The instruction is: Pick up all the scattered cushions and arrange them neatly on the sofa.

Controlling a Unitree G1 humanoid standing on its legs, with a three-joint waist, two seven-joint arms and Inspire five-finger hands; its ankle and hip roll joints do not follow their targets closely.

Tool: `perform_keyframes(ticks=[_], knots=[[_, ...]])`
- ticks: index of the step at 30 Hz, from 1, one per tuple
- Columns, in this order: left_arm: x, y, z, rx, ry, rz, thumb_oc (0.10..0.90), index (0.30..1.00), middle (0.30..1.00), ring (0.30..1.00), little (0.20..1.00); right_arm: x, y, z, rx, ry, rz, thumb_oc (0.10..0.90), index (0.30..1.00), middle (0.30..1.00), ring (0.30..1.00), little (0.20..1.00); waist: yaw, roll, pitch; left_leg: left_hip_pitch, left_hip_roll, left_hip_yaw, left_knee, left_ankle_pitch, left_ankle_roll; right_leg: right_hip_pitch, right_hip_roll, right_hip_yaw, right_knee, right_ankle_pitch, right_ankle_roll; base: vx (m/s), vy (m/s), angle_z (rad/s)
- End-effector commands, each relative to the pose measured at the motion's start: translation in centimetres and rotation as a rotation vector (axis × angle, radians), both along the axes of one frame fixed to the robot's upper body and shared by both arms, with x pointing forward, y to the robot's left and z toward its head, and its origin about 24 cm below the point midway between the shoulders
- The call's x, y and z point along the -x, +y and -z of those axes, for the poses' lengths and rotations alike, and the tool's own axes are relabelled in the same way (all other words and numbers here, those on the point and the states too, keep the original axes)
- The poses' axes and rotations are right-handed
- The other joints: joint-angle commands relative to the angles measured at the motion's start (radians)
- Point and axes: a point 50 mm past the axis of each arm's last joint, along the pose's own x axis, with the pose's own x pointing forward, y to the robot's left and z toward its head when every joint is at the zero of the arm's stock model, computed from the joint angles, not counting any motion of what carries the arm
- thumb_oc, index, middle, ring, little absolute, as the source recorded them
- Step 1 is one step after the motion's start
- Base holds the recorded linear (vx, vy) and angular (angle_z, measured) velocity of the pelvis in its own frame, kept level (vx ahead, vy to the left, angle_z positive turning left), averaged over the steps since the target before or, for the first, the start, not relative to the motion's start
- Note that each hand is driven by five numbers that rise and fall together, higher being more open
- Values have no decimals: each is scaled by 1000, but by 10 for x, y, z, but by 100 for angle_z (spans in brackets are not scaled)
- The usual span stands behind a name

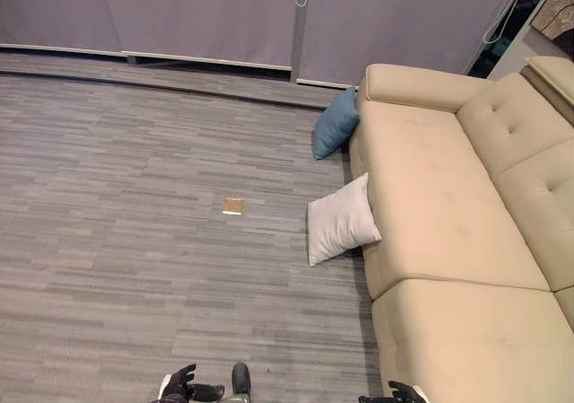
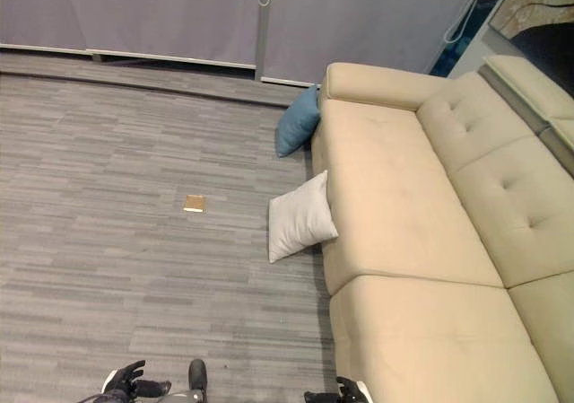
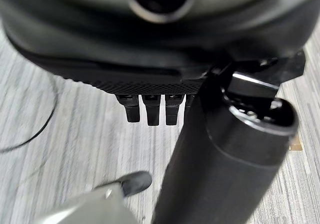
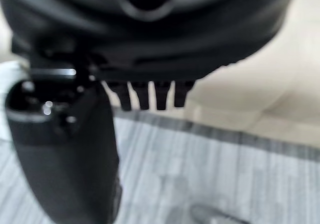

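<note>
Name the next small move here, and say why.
Probably step forward toward the white cushion, the nearer one. It and the blue cushion both lie on the floor leaning against the sofa front, and the left hand and right hand hang low, open and empty, far short of either.

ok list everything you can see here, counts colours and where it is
sofa: 1, beige, on the right, seats bare
blue cushion: 1, on the floor, leaning on the sofa's far front corner
white cushion: 1, on the floor, leaning on the sofa's front
floor plate: 1, brass-coloured, set in the grey floor left of the white cushion
blinds: grey, along the far wall
left hand: dark, low, open, holding nothing
right hand: dark, low beside the sofa, open, holding nothing
</note>
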Motion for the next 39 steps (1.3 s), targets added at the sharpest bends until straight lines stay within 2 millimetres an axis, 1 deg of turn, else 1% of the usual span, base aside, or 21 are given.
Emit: perform_keyframes(ticks=[1, 2, 4, 8, 10, 11, 13, 14, 15, 16, 18, 21, 23, 25, 28, 29, 30, 32, 33, 34, 39], knots=[[-8, 17, -9, -65, -42, 12, 800, 900, 900, 900, 900, -46, -5, -17, 28, -163, -31, 800, 900, 900, 900, 900, 23, -11, 34, -4, 12, -3, 118, -161, -54, -93, -39, 24, 59, 277, 36, 321, 304, 15], [-9, 20, -10, -78, -44, 7, 800, 900, 900, 900, 900, -51, -2, -19, 23, -188, -42, 800, 900, 900, 900, 900, 16, 6, 45, 29, 20, 0, 105, -177, -46, -148, -55, -1, 132, 289, 34, 130, 106, 19], [-9, 20, -10, -77, -43, 10, 800, 900, 900, 900, 900, -52, -2, -20, 24, -191, -44, 800, 900, 900, 900, 900, 10, 10, 44, 46, 18, -4, 95, -182, -45, -171, -52, -9, 127, 277, 27, 210, 120, 11], [-8, 17, -8, -63, -34, 22, 800, 900, 900, 900, 900, -52, -6, -21, 29, -191, -39, 800, 900, 900, 900, 900, -27, 15, 49, 121, -6, -30, 54, -209, -55, -229, -18, -49, -47, 204, 12, 309, 66, 9], [-8, 16, -8, -59, -25, 27, 800, 900, 900, 900, 900, -52, -8, -21, 33, -188, -32, 800, 900, 900, 900, 900, -46, 9, 54, 164, -25, -52, 37, -231, -60, -273, 1, -70, -169, 227, 18, 397, 17, 10], [-9, 16, -8, -61, -24, 27, 800, 900, 900, 900, 900, -52, -10, -21, 40, -186, -32, 800, 900, 900, 900, 900, -58, 4, 61, 199, -38, -67, 36, -253, -68, -294, -4, -112, -260, 261, 31, 425, -3, -3], [-10, 16, -8, -61, -23, 32, 800, 900, 900, 900, 900, -51, -11, -21, 43, -184, -31, 800, 900, 900, 900, 900, -65, 5, 63, 214, -40, -71, 37, -261, -71, -299, -6, -129, -277, 267, 33, 383, -24, 22], [-6, 11, -5, -56, -5, 57, 800, 900, 900, 900, 900, -37, -14, -17, 43, -150, -10, 800, 900, 900, 900, 900, -77, 6, 50, 254, -55, -88, 64, -298, -75, -266, 16, -94, -267, 263, 11, 762, -136, 57], [1, 4, -1, -44, 24, 81, 800, 900, 900, 900, 900, -24, -19, -13, 44, -119, 20, 800, 900, 900, 900, 900, -102, 31, 18, 269, -18, -76, 140, -245, -151, -218, 32, -122, -269, 240, -20, 757, -137, 76], [1, 4, -1, -45, 24, 81, 800, 900, 900, 900, 900, -24, -19, -13, 44, -119, 20, 800, 900, 900, 900, 900, -104, 29, 16, 266, -20, -77, 139, -242, -151, -220, 30, -123, -270, 242, -20, 476, -128, 100], [-3, 3, -2, -38, 9, 91, 800, 900, 900, 900, 900, -24, -22, -14, 51, -118, 24, 800, 900, 900, 900, 900, -104, 18, 19, 202, -5, -63, 321, -174, -199, -172, 37, -108, -297, 231, -39, 180, -86, 83], [-13, 3, -5, -35, -21, 97, 800, 900, 900, 900, 900, -28, -30, -17, 74, -124, 31, 800, 900, 900, 900, 900, -82, -10, 30, 111, 10, -43, 513, -139, -201, -119, 39, -75, -318, 210, -67, 187, -78, -24], [-13, 3, -5, -33, -22, 101, 800, 900, 900, 900, 900, -27, -32, -17, 74, -118, 37, 800, 900, 900, 900, 900, -71, -32, 31, 43, 35, -12, 533, -169, -173, -94, 27, -56, -322, 193, -71, 214, -31, -71], [-13, 3, -5, -30, -23, 105, 800, 900, 900, 900, 900, -28, -33, -17, 76, -123, 38, 800, 900, 900, 900, 900, -52, -37, 38, 2, 51, -10, 492, -220, -147, -64, 30, -32, -330, 175, -63, 208, 25, -34], [-12, 4, -5, -33, -21, 110, 800, 900, 900, 900, 900, -29, -33, -18, 82, -126, 33, 800, 900, 900, 900, 900, -41, -43, 39, -40, 48, -22, 380, -229, -136, -44, 27, -9, -345, 157, -50, 171, 71, -45], [-11, 3, -5, -33, -19, 107, 800, 900, 900, 900, 900, -30, -33, -18, 83, -127, 30, 800, 900, 900, 900, 900, -33, -39, 39, -55, 48, -37, 313, -211, -137, -36, 30, 3, -347, 151, -47, 224, 137, -56], [-14, 1, -5, -29, -35, 101, 800, 900, 900, 900, 900, -31, -32, -18, 89, -132, 22, 800, 900, 900, 900, 900, -8, -20, 48, -104, 41, -111, 191, -114, -155, -7, 54, 39, -344, 136, -46, 228, 138, -36], [-14, 1, -5, -29, -35, 101, 800, 900, 900, 900, 900, -31, -32, -18, 89, -132, 22, 800, 900, 900, 900, 900, -7, -22, 51, -98, 39, -111, 186, -113, -155, -3, 52, 39, -343, 134, -46, 159, 107, -47], [-9, -1, -3, -22, -15, 108, 800, 900, 900, 900, 900, -30, -31, -18, 90, -124, 16, 800, 900, 900, 900, 900, -4, -6, 46, -60, 32, -144, 116, -107, -152, 2, 60, 60, -313, 116, -41, 299, 256, -90], [-4, 2, -2, -34, 16, 121, 800, 900, 900, 900, 900, -27, -27, -16, 80, -114, 16, 800, 900, 900, 900, 900, -11, -1, 34, -25, 28, -134, 77, -106, -136, -10, 51, 66, -263, 115, -29, 349, 320, -99], [-6, 6, -4, -58, 18, 144, 800, 900, 900, 900, 900, -32, -20, -16, 61, -127, 4, 800, 900, 900, 900, 900, -29, 9, 29, 41, 6, -93, 41, -132, -88, -92, 17, 89, -70, 186, 15, 176, 182, -66]])
